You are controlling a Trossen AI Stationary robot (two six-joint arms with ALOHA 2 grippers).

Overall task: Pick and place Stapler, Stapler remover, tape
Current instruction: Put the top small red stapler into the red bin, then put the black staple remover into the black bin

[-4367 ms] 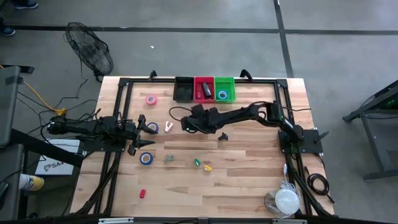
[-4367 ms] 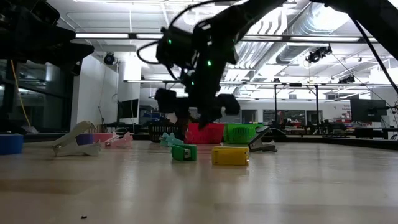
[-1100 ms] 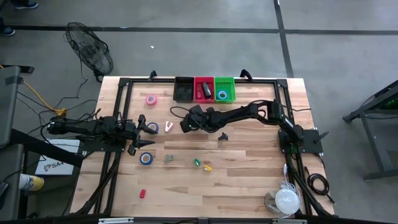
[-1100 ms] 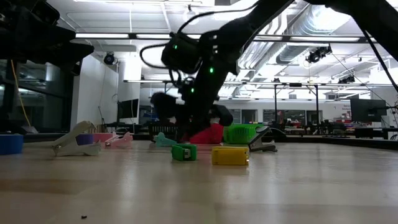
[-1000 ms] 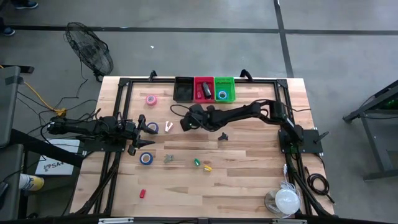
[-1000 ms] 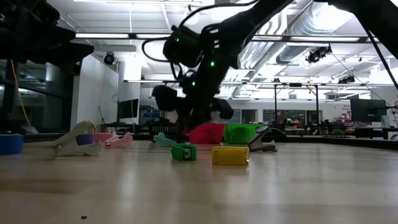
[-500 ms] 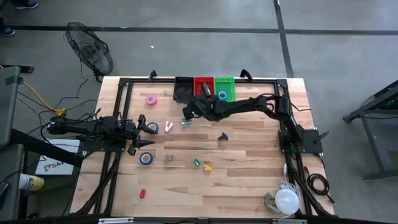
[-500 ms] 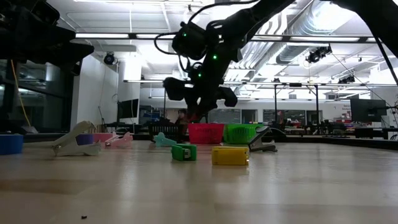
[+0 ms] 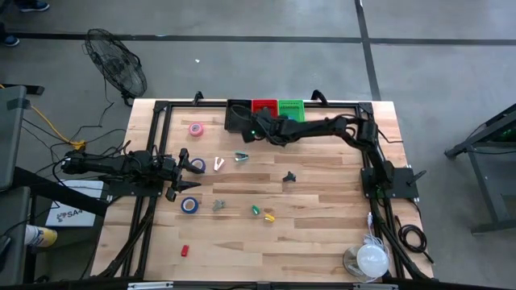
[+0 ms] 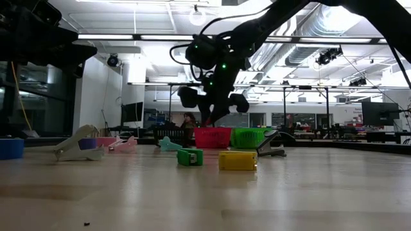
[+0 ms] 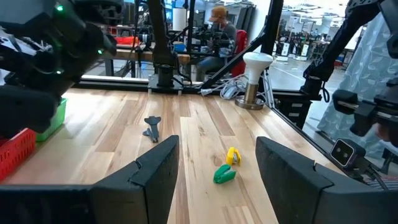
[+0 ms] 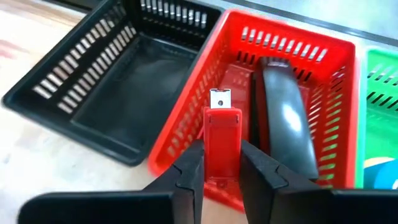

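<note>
The right gripper (image 12: 222,169) is clamped on a small red stapler (image 12: 222,144), held near the centre of the right wrist view over the near wall of the red basket (image 12: 336,68), its long axis running from the fingers toward the basket with its metal tip leading. A dark stapler (image 12: 283,124) lies lengthwise in that red basket, the black basket (image 12: 62,93) to its left holds nothing, and the green basket's (image 9: 291,106) contents are hidden. At the left of the high view, the left gripper (image 9: 196,165) hangs with fingers spread and empty.
</note>
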